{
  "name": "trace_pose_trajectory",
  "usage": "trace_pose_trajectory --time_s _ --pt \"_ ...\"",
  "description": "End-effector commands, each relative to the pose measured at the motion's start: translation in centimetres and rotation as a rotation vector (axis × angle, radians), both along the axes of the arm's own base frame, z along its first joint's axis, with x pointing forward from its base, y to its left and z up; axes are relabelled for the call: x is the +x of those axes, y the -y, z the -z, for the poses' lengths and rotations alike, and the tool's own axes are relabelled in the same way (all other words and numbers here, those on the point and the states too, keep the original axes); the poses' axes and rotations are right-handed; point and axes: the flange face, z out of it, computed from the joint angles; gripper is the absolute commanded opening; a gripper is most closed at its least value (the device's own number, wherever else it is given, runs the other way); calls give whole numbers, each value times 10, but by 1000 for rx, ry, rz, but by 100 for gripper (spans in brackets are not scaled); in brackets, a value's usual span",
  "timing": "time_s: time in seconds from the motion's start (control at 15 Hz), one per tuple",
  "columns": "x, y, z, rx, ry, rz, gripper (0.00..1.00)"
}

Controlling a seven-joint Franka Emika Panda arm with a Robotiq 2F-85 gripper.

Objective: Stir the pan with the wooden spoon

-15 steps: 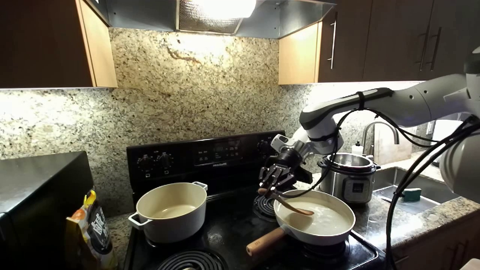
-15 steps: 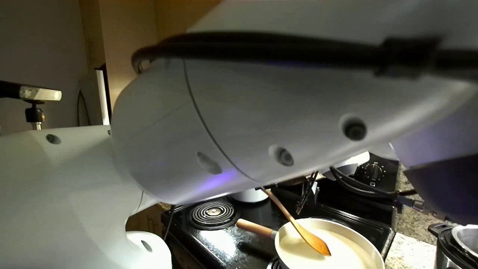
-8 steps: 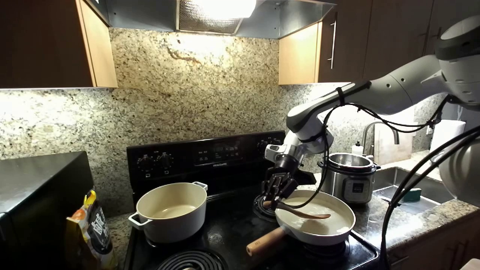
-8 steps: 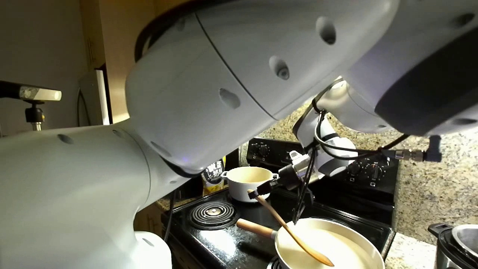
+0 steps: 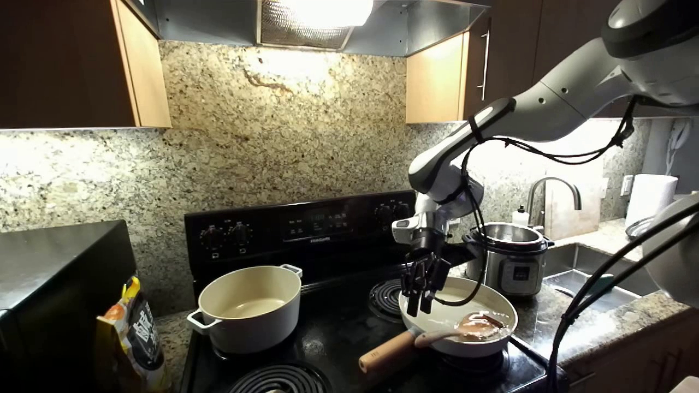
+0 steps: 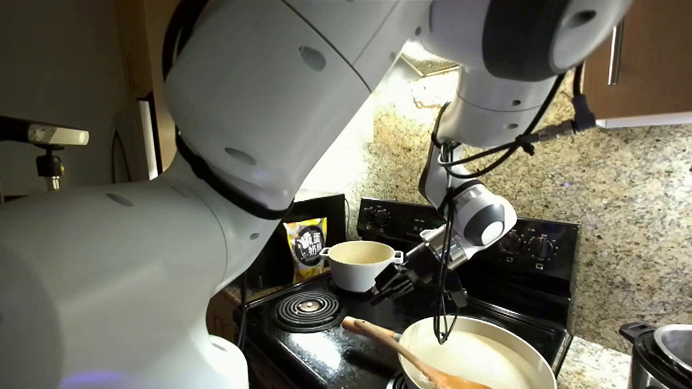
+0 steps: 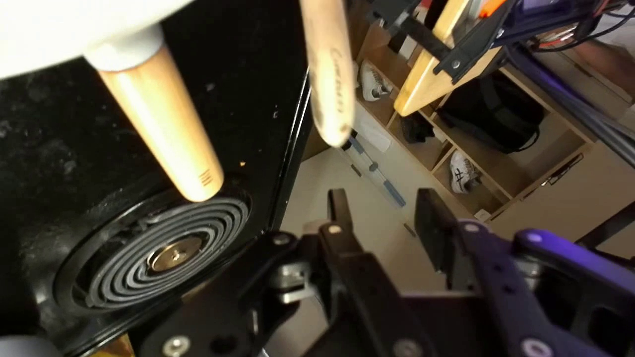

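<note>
The cream pan [image 5: 475, 351] sits on the stove with pale liquid in it; it also shows in an exterior view [image 6: 540, 367]. Its light-wood handle also shows in the wrist view [image 7: 163, 124]. The wooden spoon [image 5: 480, 327] has its bowl in the liquid and its handle over the rim beside the pan's handle. It also shows in an exterior view [image 6: 408, 356], and its handle end in the wrist view [image 7: 332, 79]. My gripper [image 5: 419, 310] is open and empty above the pan's handle side, apart from the spoon; it also shows in the wrist view [image 7: 382, 208].
A cream two-handled pot [image 5: 246, 327] stands on the back burner. A steel pot [image 5: 508, 273] stands on the counter beside the stove. A bare coil burner [image 6: 309, 310] lies at the front. My arm's cable loop [image 6: 444, 324] hangs over the pan. A yellow bag [image 6: 308, 248] leans by the stove.
My gripper has opened and let go of the spoon's handle. The spoon has dropped lower, its handle now near the pan's handle. My arm has moved, and its upper links are higher.
</note>
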Motion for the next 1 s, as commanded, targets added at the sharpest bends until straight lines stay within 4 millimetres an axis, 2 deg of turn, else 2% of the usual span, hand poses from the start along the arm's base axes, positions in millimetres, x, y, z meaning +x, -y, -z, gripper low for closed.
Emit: trace_pose_trajectory --time_s 0.0,0.27,0.6,0.93 --pt "-11 -1 -18 -132 -57 -9 71" --pt "-11 -1 -29 -233 -13 -37 97" --pt "-9 -2 -55 -377 211 -56 100" --pt "-29 -11 -69 -457 466 -23 100"
